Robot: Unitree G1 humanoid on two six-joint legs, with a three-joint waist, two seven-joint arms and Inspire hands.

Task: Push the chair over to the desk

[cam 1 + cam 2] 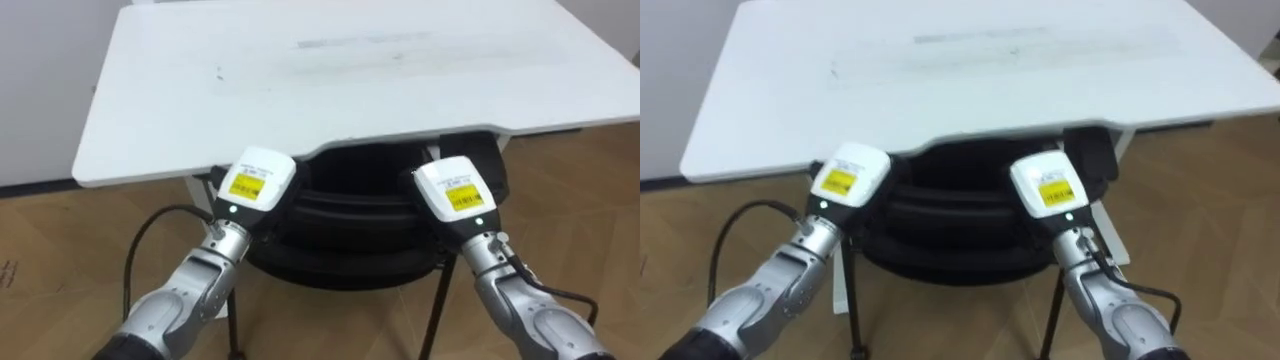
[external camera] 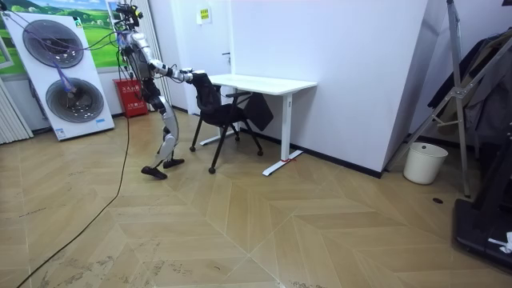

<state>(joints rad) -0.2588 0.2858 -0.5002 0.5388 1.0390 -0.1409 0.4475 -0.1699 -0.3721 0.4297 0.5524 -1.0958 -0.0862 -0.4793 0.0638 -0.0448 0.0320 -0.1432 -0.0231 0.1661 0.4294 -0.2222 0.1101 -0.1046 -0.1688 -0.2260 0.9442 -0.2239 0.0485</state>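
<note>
I stand behind the chair [image 1: 350,235], leaning in with both arms stretched forward. My left hand [image 1: 255,185] and right hand [image 1: 455,192] rest against the top of its black back, one toward each end. Their fingers are hidden beyond the backs of the hands, so I cannot tell whether they grip or only press. The chair's back is at the near edge of the white desk [image 1: 350,70], and the seat lies partly under the top.

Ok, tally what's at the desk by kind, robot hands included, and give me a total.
White desk: 1
Black chair: 1
Robot hands, left hand and right hand: 2
Total: 4
</note>
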